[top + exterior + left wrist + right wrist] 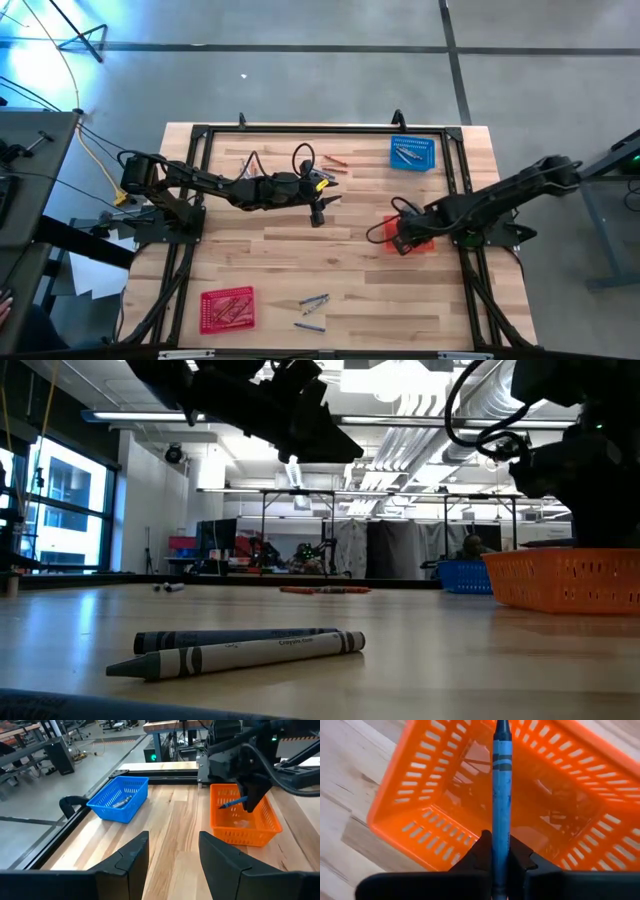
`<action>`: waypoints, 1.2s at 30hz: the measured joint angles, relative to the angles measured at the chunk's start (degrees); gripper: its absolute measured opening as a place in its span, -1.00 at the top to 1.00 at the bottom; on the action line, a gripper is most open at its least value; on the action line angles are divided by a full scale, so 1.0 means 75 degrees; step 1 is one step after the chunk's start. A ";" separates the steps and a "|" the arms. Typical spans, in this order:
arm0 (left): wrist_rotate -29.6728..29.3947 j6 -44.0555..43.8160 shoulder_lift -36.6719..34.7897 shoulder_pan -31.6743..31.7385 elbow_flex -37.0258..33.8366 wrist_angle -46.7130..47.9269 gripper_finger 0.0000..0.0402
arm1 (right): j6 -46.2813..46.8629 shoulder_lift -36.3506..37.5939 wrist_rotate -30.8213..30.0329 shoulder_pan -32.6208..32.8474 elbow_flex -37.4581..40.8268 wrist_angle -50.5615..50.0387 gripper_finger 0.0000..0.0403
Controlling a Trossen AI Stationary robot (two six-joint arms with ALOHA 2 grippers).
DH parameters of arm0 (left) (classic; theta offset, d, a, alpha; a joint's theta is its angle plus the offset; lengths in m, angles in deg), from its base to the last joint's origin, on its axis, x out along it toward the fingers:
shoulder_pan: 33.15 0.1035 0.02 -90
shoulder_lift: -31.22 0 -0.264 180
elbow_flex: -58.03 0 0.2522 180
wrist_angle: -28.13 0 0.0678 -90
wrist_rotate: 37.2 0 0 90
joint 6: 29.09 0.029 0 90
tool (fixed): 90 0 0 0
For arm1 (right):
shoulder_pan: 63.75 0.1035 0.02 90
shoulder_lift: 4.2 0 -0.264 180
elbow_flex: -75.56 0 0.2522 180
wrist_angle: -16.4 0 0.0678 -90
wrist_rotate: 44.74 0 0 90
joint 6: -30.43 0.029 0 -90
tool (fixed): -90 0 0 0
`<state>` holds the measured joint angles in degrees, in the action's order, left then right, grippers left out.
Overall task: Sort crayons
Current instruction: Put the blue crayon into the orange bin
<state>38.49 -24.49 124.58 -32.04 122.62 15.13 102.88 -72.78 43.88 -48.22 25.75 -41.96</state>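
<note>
Right wrist view shows right gripper (501, 862) closed on a blue crayon (501, 795), light, stiff, slippery; grip mid-length; left gripper (172, 857) open, empty

1. The right end effector (402, 243) hangs over the basket (424, 234) at the table's (400, 300) right side, a crayon (501, 795) between its fingers.
2. The left end effector (317, 216) hangs above the table's middle.
3. Another basket (412, 152) with crayons sits at the far right corner.
</note>
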 joint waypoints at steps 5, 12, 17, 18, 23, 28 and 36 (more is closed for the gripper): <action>0.0000 0.0011 0.0000 0.0000 0.0000 0.0000 0.22 | -0.0042 -0.0072 0.0136 0.0000 0.0000 0.0012 0.78; 0.0000 0.0012 0.0000 -0.0003 0.0000 0.0000 0.22 | -0.0060 -0.0072 0.0133 0.0000 0.0000 0.0023 0.72; -0.0437 0.0015 -0.0150 -0.0006 0.0000 0.0166 0.22 | -0.0138 -0.0057 0.0227 -0.0071 -0.0098 -0.0361 0.72; -0.0553 0.0015 -0.0279 -0.0006 0.0000 0.0242 0.22 | -0.0125 -0.0057 0.0215 -0.0091 -0.0225 -0.0576 0.72; -0.0627 -0.0007 -0.0988 -0.0056 0.0015 0.1254 0.22 | -0.0699 -0.0054 -0.0620 -0.0175 -0.1626 -0.1968 0.71; -0.0464 -0.0440 -0.1352 -0.0282 0.0017 0.3208 0.22 | -0.1916 -0.0044 -0.2559 -0.0178 -0.3213 -0.2161 0.71; 0.1635 -0.1476 -0.1343 -0.0306 0.0003 0.7071 0.22 | -0.4230 -0.0552 -0.3206 -0.0681 -0.3426 -0.0904 0.71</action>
<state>50.75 -35.55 114.51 -34.34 122.65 68.16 71.16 -76.92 19.83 -53.32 0.05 -48.74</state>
